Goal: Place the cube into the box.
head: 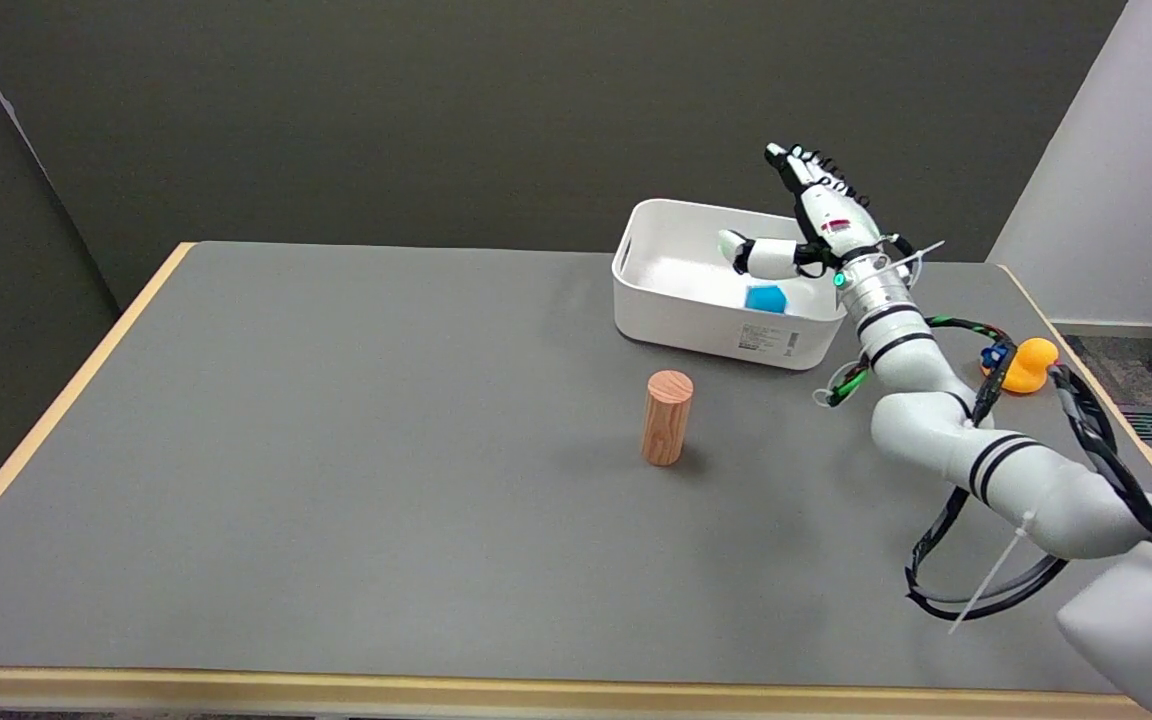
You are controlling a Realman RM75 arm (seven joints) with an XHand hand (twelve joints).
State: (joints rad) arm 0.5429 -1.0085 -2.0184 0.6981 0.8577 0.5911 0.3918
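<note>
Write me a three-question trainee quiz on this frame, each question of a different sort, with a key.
1. True or false: the blue cube lies inside the white box.
2. Multiple choice: the right hand is
A. gripping the cube
B. open above the box, holding nothing
C. resting on the wooden cylinder
3. Fill in: the orange rubber duck sits on the table to the picture's ______ of the box.

Key: 1 true; 2 B; 3 right.
</note>
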